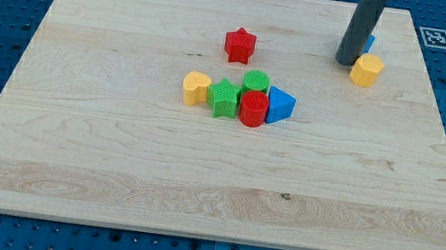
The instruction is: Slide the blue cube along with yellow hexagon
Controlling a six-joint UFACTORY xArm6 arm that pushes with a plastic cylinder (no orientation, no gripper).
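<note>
My tip [349,62] sits near the wooden board's [115,154] top right, touching or just beside the yellow plastic hexagon block [367,70]; no gripper here, just a bare rod holding nothing. The blue cube [369,43] is almost hidden behind the rod, only a sliver showing. Risk, as I judge it: an off-centre push lets either block spin away separately, or off the nearby edge

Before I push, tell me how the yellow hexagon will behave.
The yellow hexagon sits low on a flat base, so it should slide, not roll. Flat sides may let it rotate off my tip. The wooden board looks smooth.
</note>
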